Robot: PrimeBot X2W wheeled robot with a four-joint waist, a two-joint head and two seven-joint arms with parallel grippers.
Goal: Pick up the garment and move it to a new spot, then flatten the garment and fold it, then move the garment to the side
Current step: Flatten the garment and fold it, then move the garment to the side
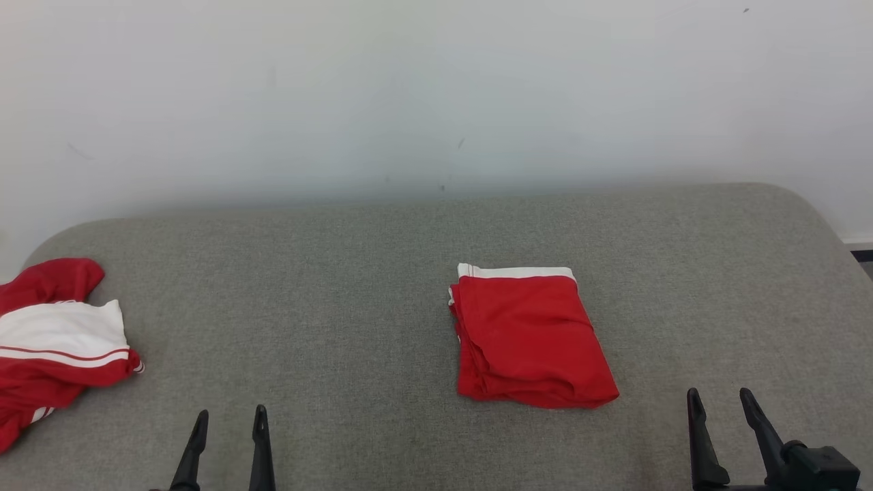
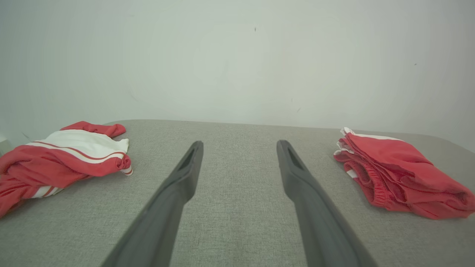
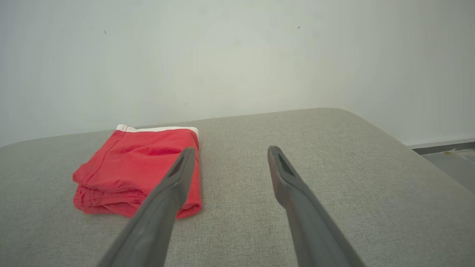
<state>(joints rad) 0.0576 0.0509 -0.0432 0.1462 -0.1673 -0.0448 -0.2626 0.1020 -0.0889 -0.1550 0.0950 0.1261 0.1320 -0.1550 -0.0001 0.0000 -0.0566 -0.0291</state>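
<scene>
Finds the folded garment (image 1: 532, 337) in the middle of the table (image 1: 341, 286), long side running toward the wall (image 1: 436, 88), ahead and left of the right gripper (image 1: 719, 394) and clearly nearer it than the left gripper (image 1: 231, 411), both spread wide and empty, so favours a right-arm reach.

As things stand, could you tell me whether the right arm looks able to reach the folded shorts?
Probably yes: its jaws stand open just right of the shorts, apart from them, with bare grey cushion between and nothing in the way.
</scene>
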